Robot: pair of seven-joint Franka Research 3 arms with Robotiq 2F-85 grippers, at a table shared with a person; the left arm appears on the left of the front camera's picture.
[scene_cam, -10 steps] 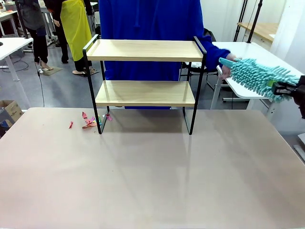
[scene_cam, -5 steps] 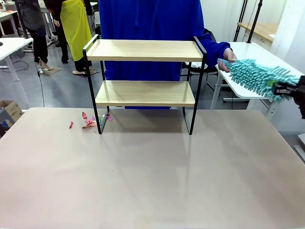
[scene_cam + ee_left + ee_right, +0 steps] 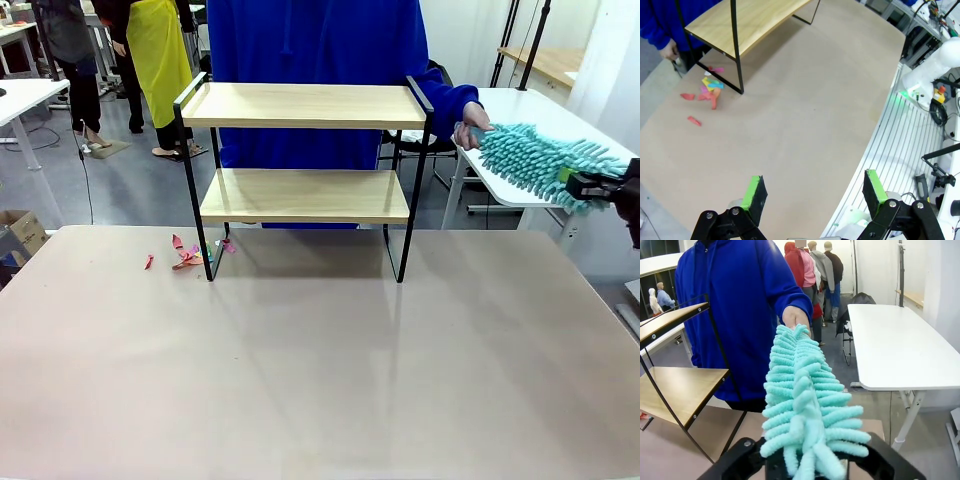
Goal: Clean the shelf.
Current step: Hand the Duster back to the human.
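Shelf [image 3: 305,150] on beige table [image 3: 320,380]; left pincer [image 3: 812,192] agape, empty; right pincer [image 3: 590,187] at duster [image 3: 540,160], grip unclear.

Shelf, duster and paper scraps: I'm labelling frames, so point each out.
shelf [image 3: 305,104], front view, top board.
duster [image 3: 535,160], front view, fluffy middle.
paper scraps [image 3: 186,258], front view, pink piece.

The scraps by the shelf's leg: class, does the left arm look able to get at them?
Probably yes: the scraps lie on open table beside the shelf leg, with nothing between them and the open left gripper.
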